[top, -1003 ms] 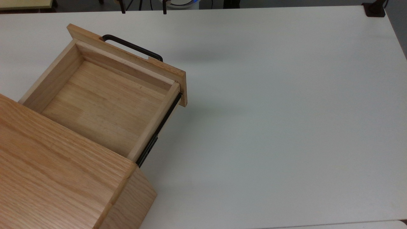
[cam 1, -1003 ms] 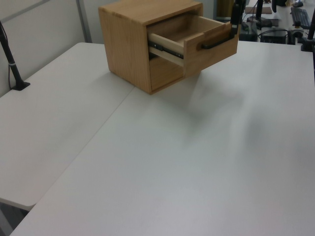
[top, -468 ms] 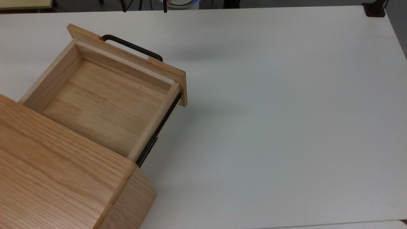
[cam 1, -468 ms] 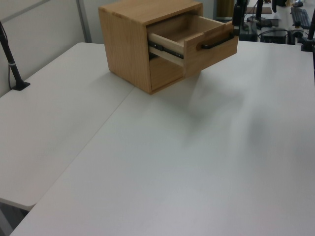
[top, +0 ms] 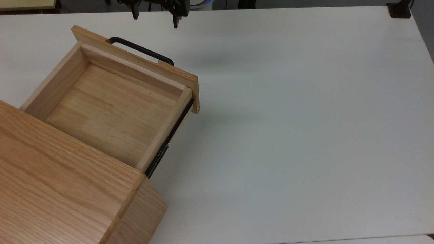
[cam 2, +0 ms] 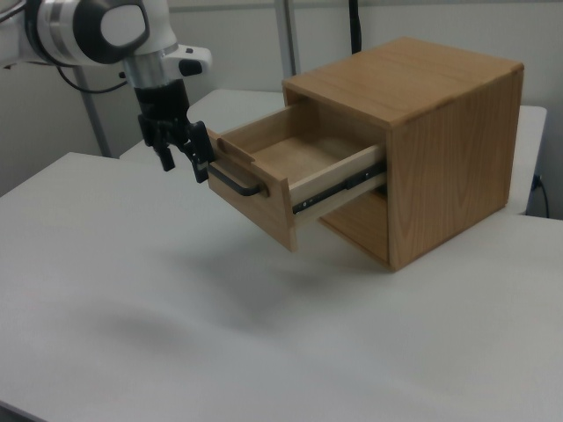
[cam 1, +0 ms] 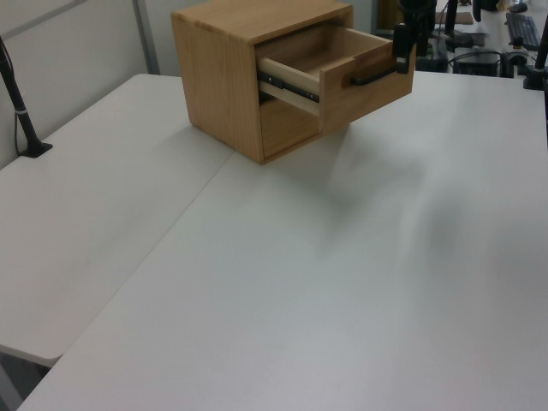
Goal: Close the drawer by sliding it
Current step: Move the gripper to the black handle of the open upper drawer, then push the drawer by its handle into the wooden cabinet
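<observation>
The drawer (top: 112,112) is a light wooden box pulled far out of the oak cabinet (top: 57,189), with nothing inside it. Its black bar handle (top: 140,51) sits on the flat front panel, and a black side rail (top: 169,139) is exposed. My gripper (top: 155,17) hangs open just beyond the handle at the top view's upper edge, holding nothing. In the right view the gripper (cam 2: 183,163) is right beside the handle (cam 2: 236,183), at the front panel's far end, its fingers spread. In the left view the gripper (cam 1: 406,47) overlaps the drawer (cam 1: 360,81) front's upper right corner.
The white table (top: 288,118) stretches wide and bare to the top view's right of the cabinet. A black mount (top: 399,10) sits at its far right corner. A black post (cam 1: 21,111) stands clamped at the left view's left edge.
The gripper has come down and nearer to the drawer's handle; more of its fingers show in the top view. The drawer has not moved.
</observation>
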`<state>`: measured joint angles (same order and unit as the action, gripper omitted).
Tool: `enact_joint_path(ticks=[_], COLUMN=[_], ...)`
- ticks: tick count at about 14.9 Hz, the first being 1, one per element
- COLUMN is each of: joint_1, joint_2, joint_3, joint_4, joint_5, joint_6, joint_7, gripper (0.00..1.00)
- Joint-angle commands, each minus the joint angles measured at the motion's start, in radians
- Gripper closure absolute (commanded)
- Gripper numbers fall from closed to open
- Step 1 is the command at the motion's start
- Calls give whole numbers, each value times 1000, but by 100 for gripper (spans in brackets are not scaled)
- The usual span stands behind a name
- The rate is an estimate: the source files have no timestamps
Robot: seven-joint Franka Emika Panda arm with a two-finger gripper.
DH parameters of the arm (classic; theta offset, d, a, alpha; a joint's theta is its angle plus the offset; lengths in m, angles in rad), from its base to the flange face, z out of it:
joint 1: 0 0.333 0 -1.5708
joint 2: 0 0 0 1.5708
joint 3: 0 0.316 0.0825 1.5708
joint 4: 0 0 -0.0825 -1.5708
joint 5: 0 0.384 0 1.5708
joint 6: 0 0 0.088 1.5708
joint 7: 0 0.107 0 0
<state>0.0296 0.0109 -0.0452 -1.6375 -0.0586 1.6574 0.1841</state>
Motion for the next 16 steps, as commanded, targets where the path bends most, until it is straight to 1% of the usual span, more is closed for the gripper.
enact_joint_path(ticks=[1, 2, 3, 5, 6, 9, 10, 13, 14, 16], joint_1=[1, 1, -4, -8, -10, -16, -28, -45, -56, -66], joint_2=[24, 49, 63, 75, 78, 113, 130, 245, 283, 335], joint_3=[-10, -10, -10, -10, -10, -12, -12, -15, -21, -22], joint_4=[-41, -41, -41, -35, -35, -15, -5, 91, 134, 197], joint_5=[3, 3, 5, 12, 22, 11, 6, -42, -46, -46], joint_6=[113, 155, 194, 206, 240, 303, 333, 401, 444, 478], joint_7=[154, 173, 176, 176, 178, 224, 224, 224, 224, 224], gripper=[38, 55, 68, 85, 90, 91, 91, 91, 91, 91])
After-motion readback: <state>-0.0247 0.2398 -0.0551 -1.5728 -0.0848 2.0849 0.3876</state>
